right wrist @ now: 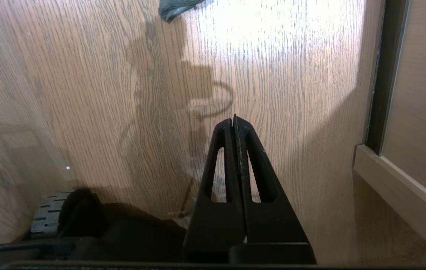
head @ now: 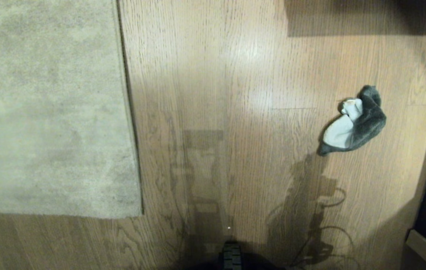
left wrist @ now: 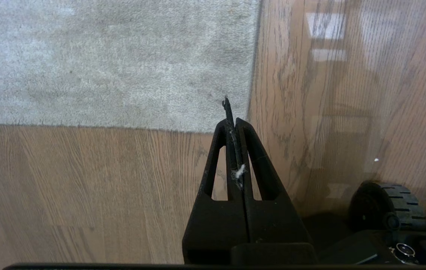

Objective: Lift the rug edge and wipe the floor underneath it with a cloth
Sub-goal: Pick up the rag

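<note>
We see only one corner of the rug [head: 47, 112]; the rest runs off the head view's top and left. In the right wrist view the cloth [right wrist: 177, 7] is cut off, with only a dark tip showing. The dark shape [head: 363, 17] at the top is cut off, so we cannot tell what it is.

No text, label, brand, number or sign can be read in any view

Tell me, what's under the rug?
Can't see. The rug lies flat on the floor, hiding whatever is below. Nothing sits on top. The cloth lies apart, on bare wood.
</note>
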